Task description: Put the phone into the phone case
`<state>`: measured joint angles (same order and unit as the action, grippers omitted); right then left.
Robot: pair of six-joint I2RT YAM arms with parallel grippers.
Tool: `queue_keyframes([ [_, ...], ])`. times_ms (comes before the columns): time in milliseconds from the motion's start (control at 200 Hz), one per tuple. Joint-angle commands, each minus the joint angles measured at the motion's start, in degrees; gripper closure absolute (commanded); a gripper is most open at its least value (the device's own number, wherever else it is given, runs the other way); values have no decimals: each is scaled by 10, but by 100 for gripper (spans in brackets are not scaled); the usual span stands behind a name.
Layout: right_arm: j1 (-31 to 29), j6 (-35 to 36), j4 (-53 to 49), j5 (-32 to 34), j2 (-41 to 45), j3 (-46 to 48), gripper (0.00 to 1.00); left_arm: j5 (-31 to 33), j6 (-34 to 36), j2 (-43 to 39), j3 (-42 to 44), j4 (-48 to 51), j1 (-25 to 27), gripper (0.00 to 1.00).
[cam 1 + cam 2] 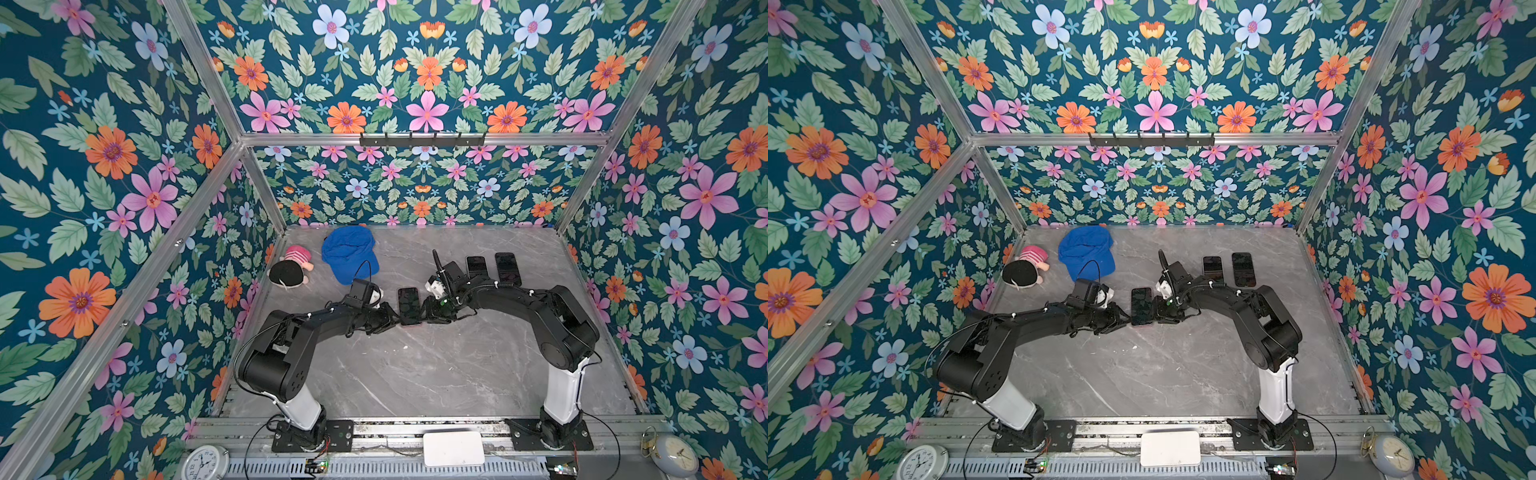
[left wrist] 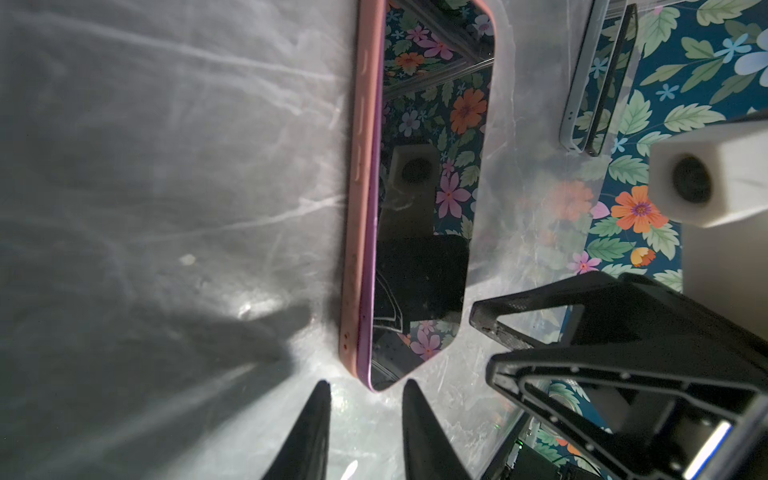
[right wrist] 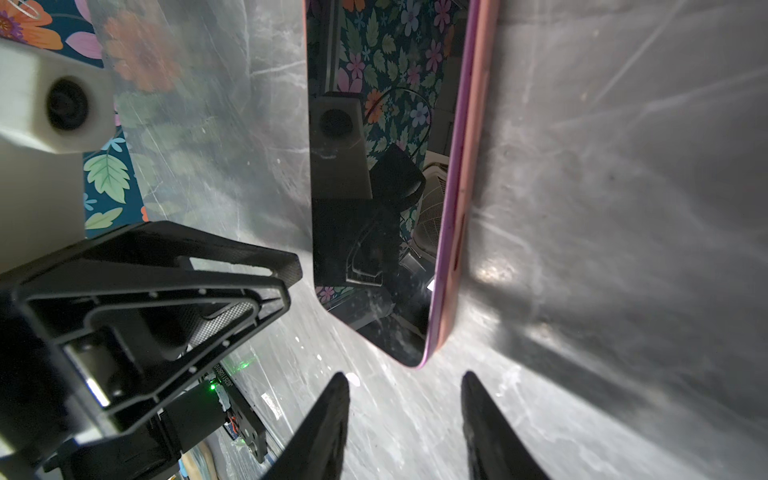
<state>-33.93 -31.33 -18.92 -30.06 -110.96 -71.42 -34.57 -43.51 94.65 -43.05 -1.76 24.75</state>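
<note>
Both left gripper [image 2: 365,388] and right gripper [image 3: 405,376] are flanking phone [image 1: 409,305], jaws apart, empty.
Pressing edges evenly into case [image 2: 359,166] is seeming wisest.

Floral-papered walls [image 1: 428,83] (teal ground, pink and orange blooms) rise behind aluminium framing [image 1: 291,139]; the worktop [image 1: 415,374] is grey marble.

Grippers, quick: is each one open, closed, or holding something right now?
Left gripper: open, holding nothing; the phone lies right at its fingertips.
Right gripper: open, holding nothing, just short of the same phone.
</note>
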Motion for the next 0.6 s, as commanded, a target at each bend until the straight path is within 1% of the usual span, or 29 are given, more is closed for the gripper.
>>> queue_keyframes([
  [0, -1, -4, 6, -4, -5, 2, 55, 0, -3, 4, 3, -16, 5, 72],
  [170, -2, -8, 13, -10, -11, 2, 55, -6, -5, 25, 2, -27, 8, 81],
  [255, -2, -8, 15, -11, -12, 2, 55, -7, -4, 33, 0, -26, 8, 87],
  [595, -10, -10, 22, -17, -19, 3, 55, 0, 9, 46, -7, -11, 7, 94],
])
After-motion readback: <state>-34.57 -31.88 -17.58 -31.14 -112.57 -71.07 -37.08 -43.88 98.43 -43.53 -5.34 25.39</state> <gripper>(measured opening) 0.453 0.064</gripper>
